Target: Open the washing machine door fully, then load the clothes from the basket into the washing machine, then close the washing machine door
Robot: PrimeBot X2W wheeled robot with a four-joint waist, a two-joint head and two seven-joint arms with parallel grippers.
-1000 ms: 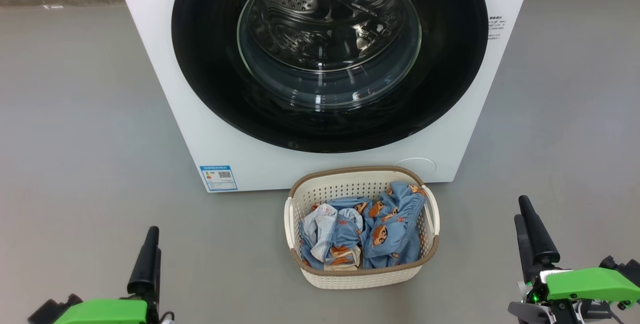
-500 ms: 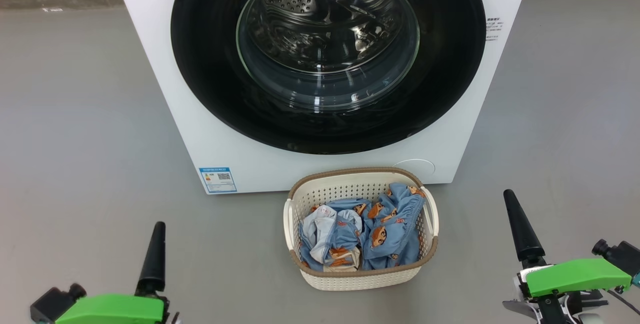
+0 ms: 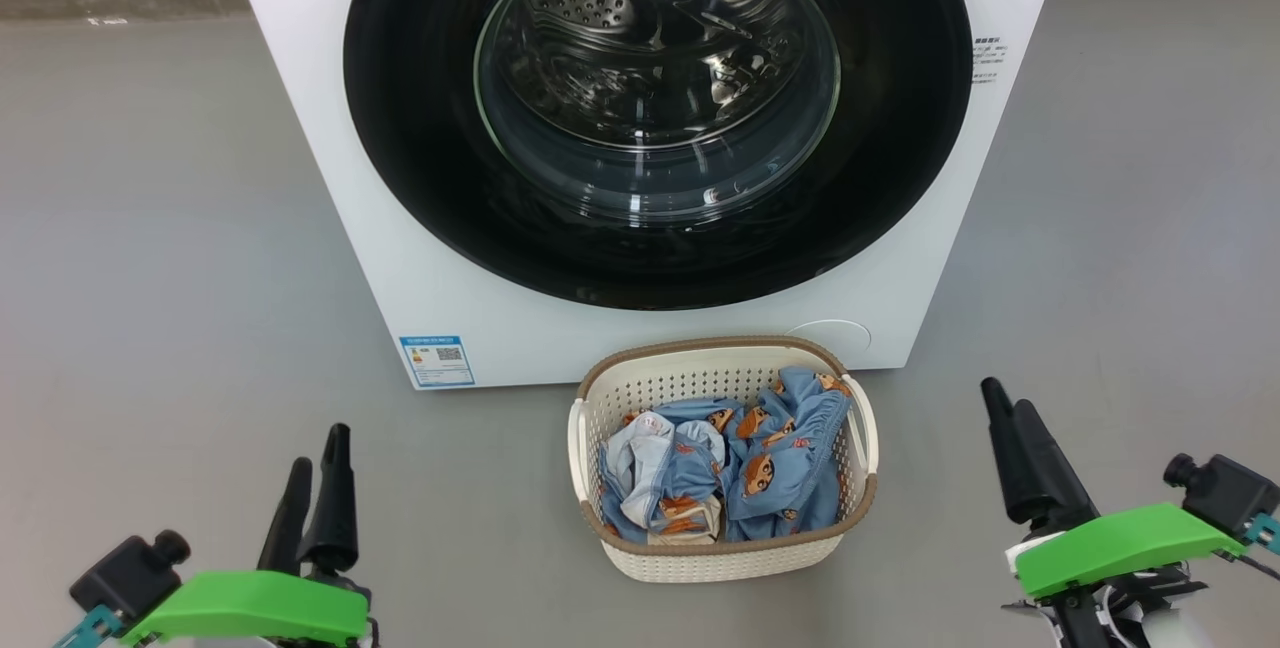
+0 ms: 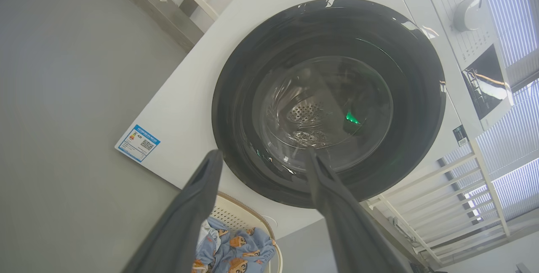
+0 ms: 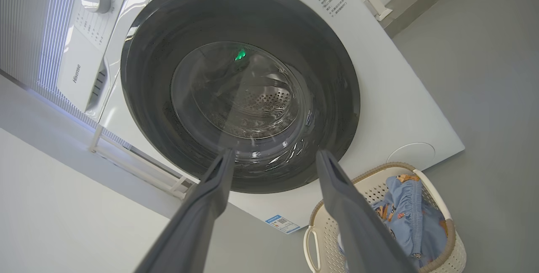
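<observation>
The washing machine (image 3: pixel 330 178) stands in front of me, and the washing machine door (image 3: pixel 420 128) is shut, its black round edge lying flat against the white front. Through the glass window (image 3: pixel 655 128) in the middle of the door I see the steel drum behind it. The lower edge of the door ends above the basket (image 3: pixel 725 558), which stands on the grey floor (image 3: pixel 150 228) just in front of the machine, a little to the right of the door's centre. I cannot tell if its back rim touches the white front. The clothes (image 3: pixel 770 468) lie crumpled inside the basket, below its brown rim, and one blue piece climbs up to the rim at the back right corner. My left gripper (image 3: pixel 320 446) hangs low at the left, well apart from the basket, with a wide strip of floor between them. My right gripper (image 3: pixel 1007 395) hangs low at the right, also apart from the basket, with floor between. On both grippers the fingers are spread and hold nothing, and in the wrist views they point toward the door. A blue label (image 3: pixel 437 360) sits at the lower left corner of the machine.
</observation>
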